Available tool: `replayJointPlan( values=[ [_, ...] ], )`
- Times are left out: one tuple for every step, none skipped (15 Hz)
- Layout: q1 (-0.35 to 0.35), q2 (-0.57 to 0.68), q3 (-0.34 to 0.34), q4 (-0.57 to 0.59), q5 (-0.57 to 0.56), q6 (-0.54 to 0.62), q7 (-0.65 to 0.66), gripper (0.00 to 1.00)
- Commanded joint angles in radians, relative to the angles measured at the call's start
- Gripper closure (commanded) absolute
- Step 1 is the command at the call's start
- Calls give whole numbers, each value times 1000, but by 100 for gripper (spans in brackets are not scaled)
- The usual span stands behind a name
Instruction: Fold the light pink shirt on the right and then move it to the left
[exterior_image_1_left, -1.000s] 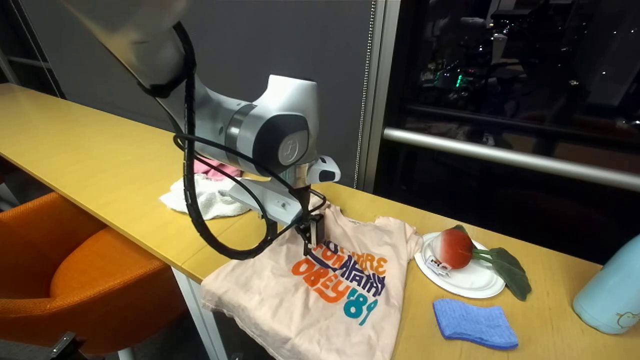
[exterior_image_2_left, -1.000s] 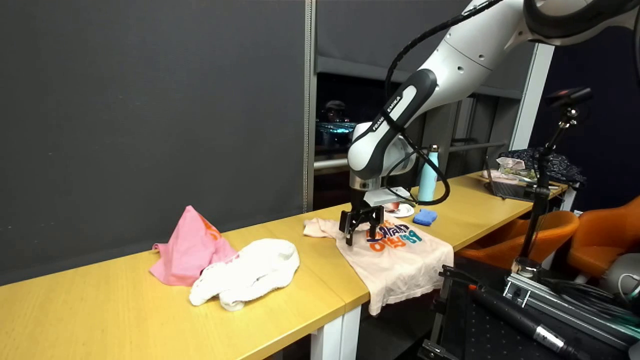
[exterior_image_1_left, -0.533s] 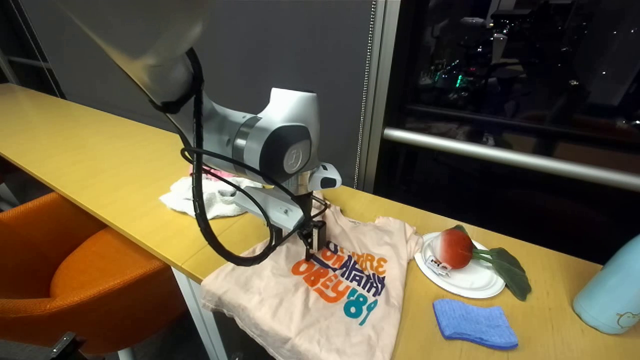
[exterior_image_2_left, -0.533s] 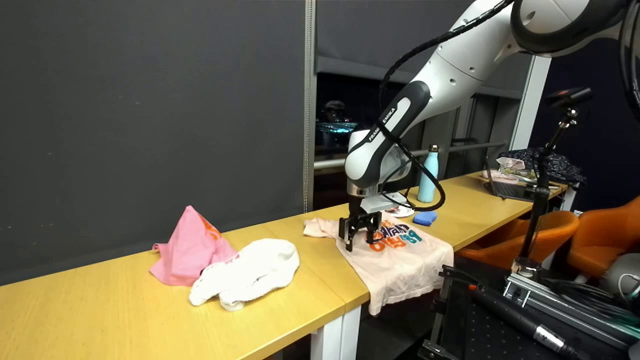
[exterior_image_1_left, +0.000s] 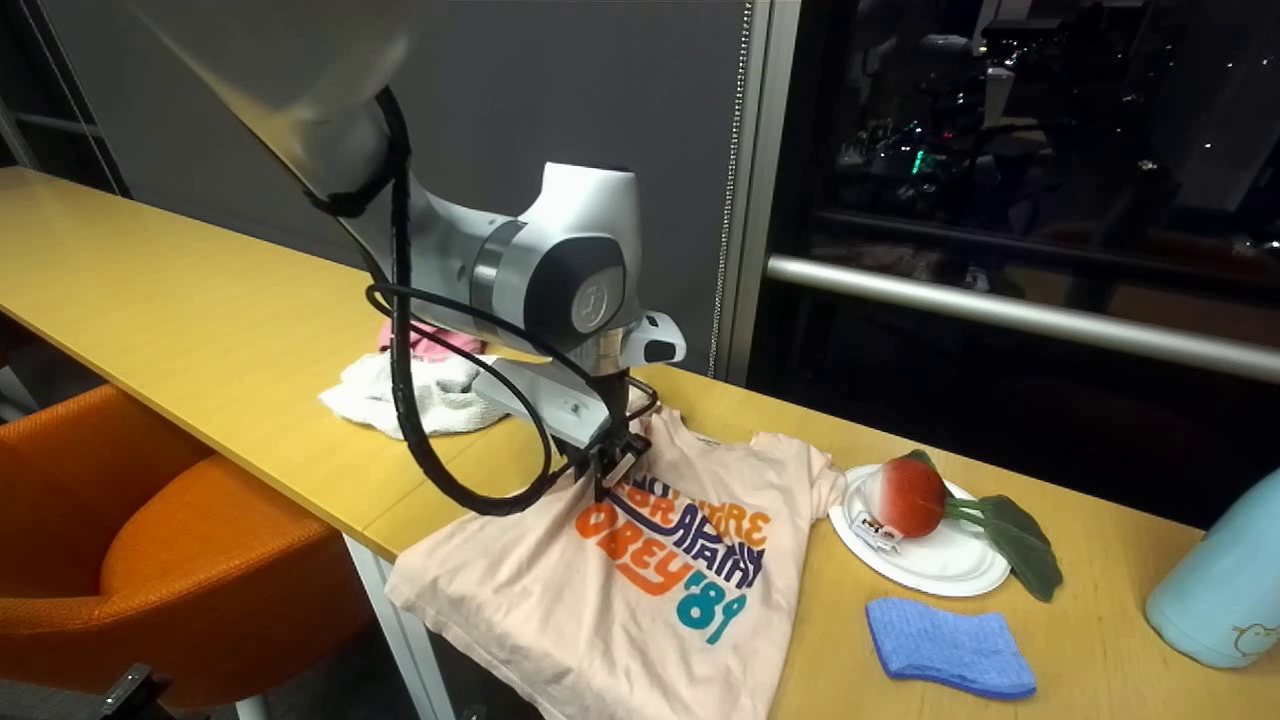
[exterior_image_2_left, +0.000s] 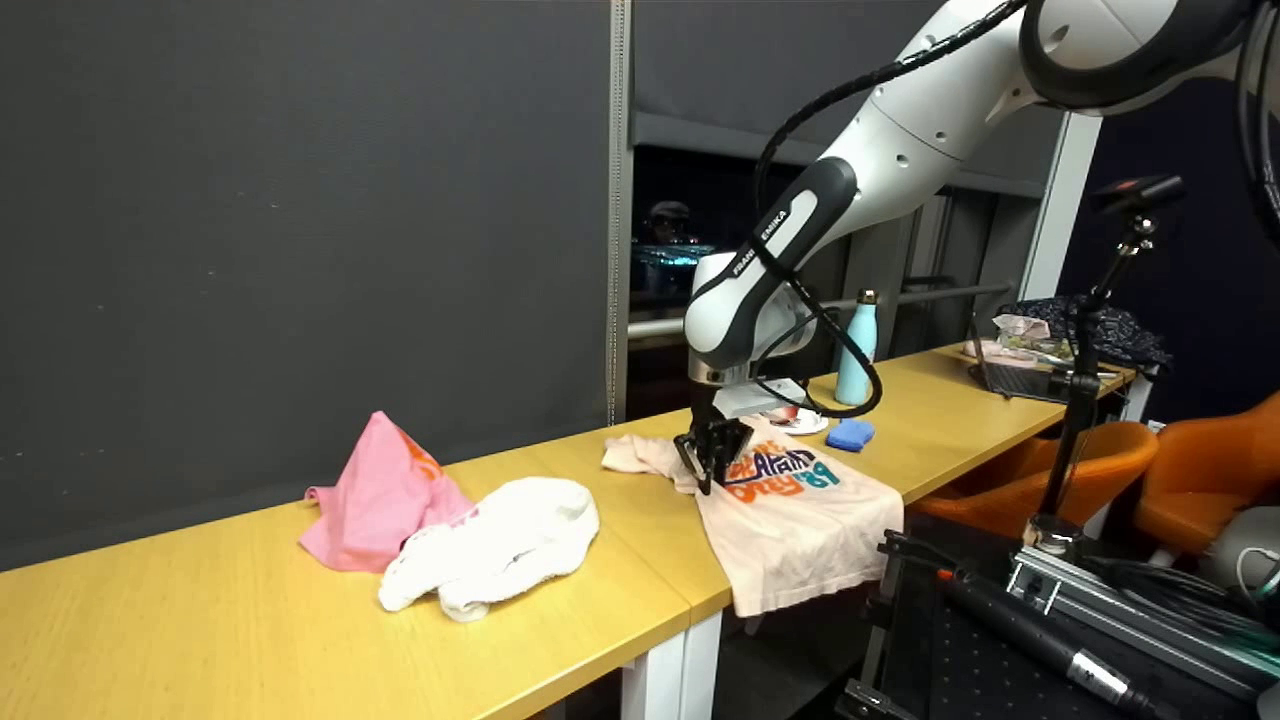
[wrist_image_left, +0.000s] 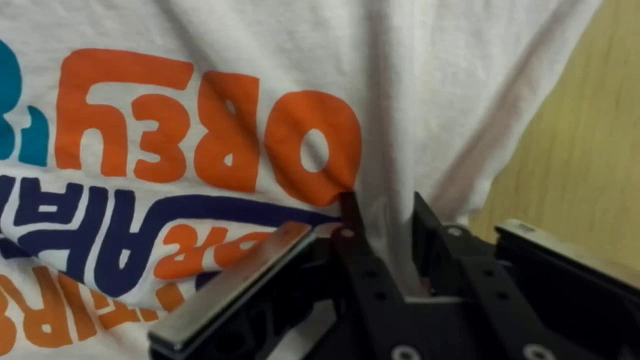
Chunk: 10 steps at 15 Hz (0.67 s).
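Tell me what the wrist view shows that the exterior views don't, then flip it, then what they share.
Only the wrist view shows, up close, a ridge of the shirt bunched between the fingers of the gripper.

Only the exterior views show the robot arm, pink cloth, white cloth, plate, red vegetable, blue cloth, bottle and orange chair, among other things.

All share the shirt with its lettering, the gripper and the yellow table.

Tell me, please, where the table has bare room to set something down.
Most room: the table past the pink cloth and white cloth, away from the light pink shirt. Smaller: between blue cloth and bottle. Crowded: around the shirt, with the claw on it and plate right beside it.
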Motion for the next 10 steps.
replayJointPlan(
  values=[
    [22,-1,-13,29,-29,-8,40,100],
    [29,-5,-14,39,-32,-14,45,100],
    [34,-6,-15,52,-34,-17,50,100],
    [39,-8,-15,63,-35,-20,57,100],
    [45,-9,-16,76,-37,-22,61,99],
    [48,-9,-15,88,-37,-24,62,99],
    [54,-10,-16,101,-39,-25,68,99],
    [57,-13,-15,111,-39,-27,70,99],
    [62,-19,-17,122,-41,-28,75,99],
    [66,-24,-18,133,-44,-30,77,99]
  ],
)
